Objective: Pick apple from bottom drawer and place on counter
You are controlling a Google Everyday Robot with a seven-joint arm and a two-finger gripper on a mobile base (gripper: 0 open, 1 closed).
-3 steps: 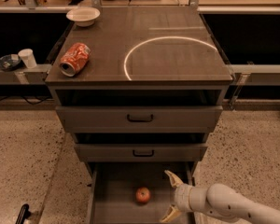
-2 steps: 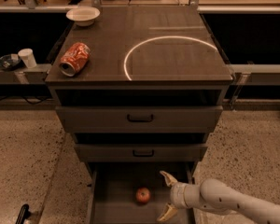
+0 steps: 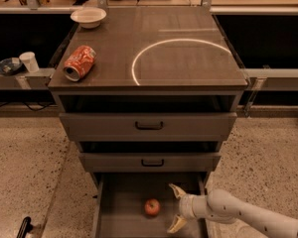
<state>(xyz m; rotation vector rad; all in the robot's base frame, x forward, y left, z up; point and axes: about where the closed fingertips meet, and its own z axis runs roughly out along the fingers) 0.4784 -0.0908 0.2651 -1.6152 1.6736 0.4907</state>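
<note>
The small red apple [image 3: 152,207] lies on the floor of the open bottom drawer [image 3: 120,222], near its middle. My gripper [image 3: 175,208] is inside the drawer just right of the apple, fingers spread open and pointing left toward it, with a small gap between them and the fruit. One fingertip [image 3: 175,188] is above and behind, the other [image 3: 175,226] is nearer the front. The white arm comes in from the lower right. The counter [image 3: 188,38] is the dark cabinet top with a thin white circle.
A crushed orange-red soda can [image 3: 80,62] lies on the counter's left side and a white bowl [image 3: 88,17] at its back left. Two closed drawers with black handles [image 3: 149,126] are above the open one. A cup [image 3: 29,61] stands on the left shelf.
My gripper has moved left inside the bottom drawer, closer to the apple, still open. The apple has not moved.
</note>
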